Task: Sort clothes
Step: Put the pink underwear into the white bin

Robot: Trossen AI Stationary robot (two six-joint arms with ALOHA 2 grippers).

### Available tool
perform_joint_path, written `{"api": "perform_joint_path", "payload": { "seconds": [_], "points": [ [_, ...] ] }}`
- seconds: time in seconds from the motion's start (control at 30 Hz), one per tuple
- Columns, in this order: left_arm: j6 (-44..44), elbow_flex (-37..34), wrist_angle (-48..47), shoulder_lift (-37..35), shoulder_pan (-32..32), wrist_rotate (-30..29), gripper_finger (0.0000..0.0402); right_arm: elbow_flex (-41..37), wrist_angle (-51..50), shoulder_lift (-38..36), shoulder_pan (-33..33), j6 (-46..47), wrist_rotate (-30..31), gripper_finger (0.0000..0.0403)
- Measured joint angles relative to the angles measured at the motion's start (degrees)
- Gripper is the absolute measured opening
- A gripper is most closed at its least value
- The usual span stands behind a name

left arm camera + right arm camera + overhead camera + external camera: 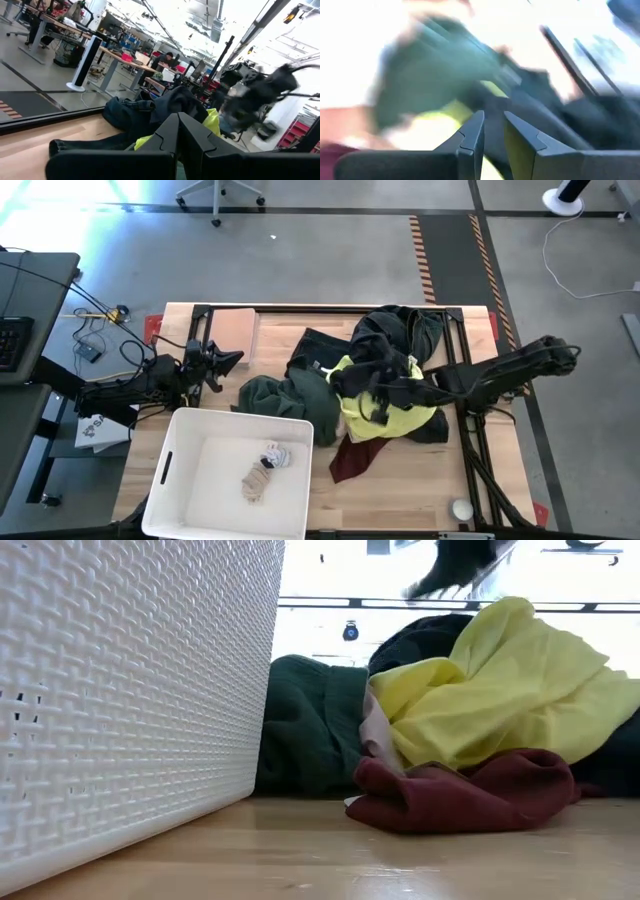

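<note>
On the pale wooden desk (400, 480) a heap of soft clothes lies right of centre: a dark green garment (275, 395) sits nearest the white woven plastic basket (190, 480), a bright yellow garment (395, 420) is draped over the middle of the heap, a maroon garment (355, 458) spills toward the desk's front edge, and dark denim jeans (395, 330) are bunched at the far side. In the low view the same heap shows beside the basket's wall, the green piece touching it, the yellow one uppermost, a sliver of pale pink cloth (375, 735) between the yellow and green, and the maroon one resting on the desk in front. Inside the basket lie small patterned socks (265, 468), well apart from the heap. The right gripper (378, 395) is over the middle of the heap, above the yellow garment; its own wrist view shows its jaws standing a narrow gap apart, and whether any cloth is caught between them cannot be told through the blur. The left gripper (228, 362) waits beside a tan flat board (235, 330) at the far left of the desk, just left of the green garment, its jaws pressed together on nothing.
</note>
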Motion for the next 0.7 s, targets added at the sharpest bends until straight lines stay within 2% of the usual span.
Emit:
{"api": "perform_joint_path", "payload": {
  "seconds": [0.07,0.17,0.33,0.5,0.7],
  "points": [
    [0.0,0.0,0.0,0.0,0.0,0.0,0.0005,0.1,7.4,2.4,1.6,-4.9,-3.7,0.0065],
    [0.0,0.0,-0.1,0.0,0.0,0.0,0.0005,0.1,12.3,7.7,3.5,-9.2,-7.2,0.0065],
    [0.0,0.0,-0.2,0.0,0.0,0.0,0.0005,-0.1,11.4,18.1,4.3,-4.0,-9.8,0.0065],
    [0.0,0.0,-0.5,0.0,0.0,0.0,0.0005,-0.1,8.7,24.0,3.6,0.5,-6.8,0.0065],
    [0.1,0.0,-0.6,0.0,0.0,-0.2,0.0005,-0.1,6.0,24.2,3.0,4.7,-5.9,0.0094]
  ]
}}
